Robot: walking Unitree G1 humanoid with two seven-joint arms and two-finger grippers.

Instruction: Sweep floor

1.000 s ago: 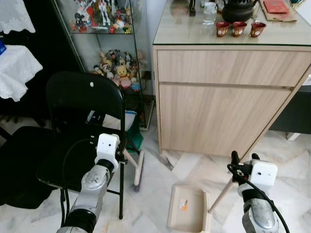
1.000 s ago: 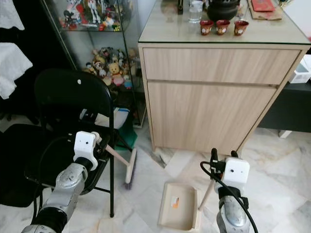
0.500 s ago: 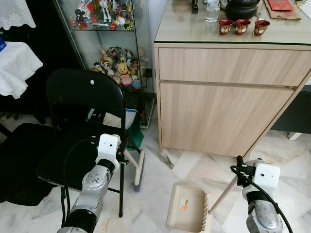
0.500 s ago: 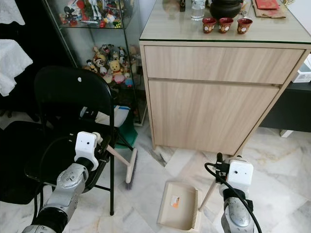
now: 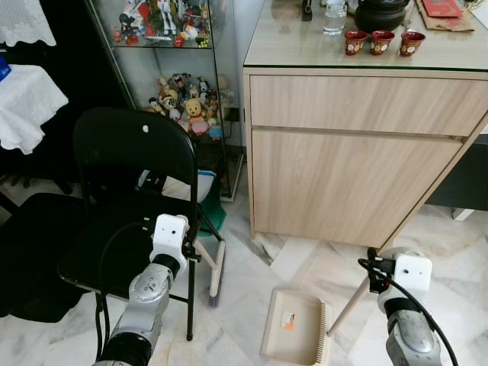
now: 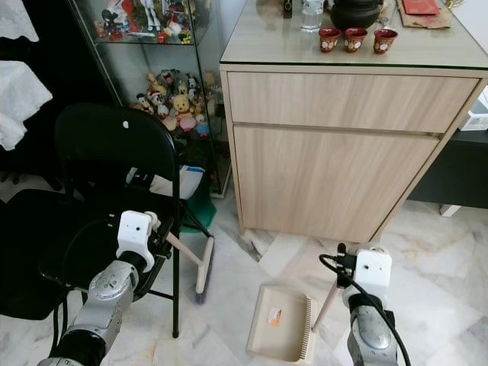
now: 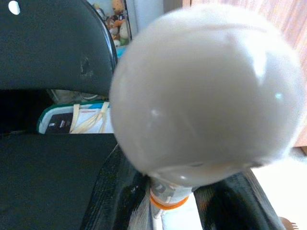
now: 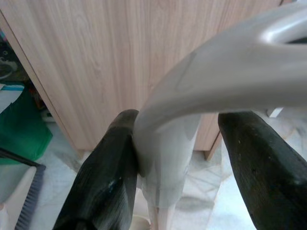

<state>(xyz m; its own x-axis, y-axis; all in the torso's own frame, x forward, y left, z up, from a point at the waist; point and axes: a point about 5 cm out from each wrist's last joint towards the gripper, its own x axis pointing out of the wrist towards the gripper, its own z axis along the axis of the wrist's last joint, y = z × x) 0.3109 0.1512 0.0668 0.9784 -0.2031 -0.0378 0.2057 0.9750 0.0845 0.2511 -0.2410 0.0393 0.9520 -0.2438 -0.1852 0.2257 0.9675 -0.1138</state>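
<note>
Two hands are both loaded. My left hand (image 7: pixel 168 201) has its black fingers (image 7: pixel 112 191) closed around the broom handle (image 5: pixel 200 252) just below its rounded white end cap (image 7: pixel 201 91); from there the handle slants down to the broom head (image 5: pixel 217 267), which rests on the marble floor (image 5: pixel 252 305) right beside the front leg of the black folding chair (image 5: pixel 130 160). My right hand (image 8: pixel 168 163) has one finger (image 8: pixel 108 177) pressed against the dustpan handle (image 6: pixel 324 305) while the other stands a little off it. That handle angles down to the beige dustpan (image 6: pixel 278 320), lying flat on the floor in front of the wooden cabinet (image 5: pixel 351 168). Open floor runs between broom head and dustpan; the chair and a glass display case (image 5: pixel 175 69) crowd the left edge.
</note>
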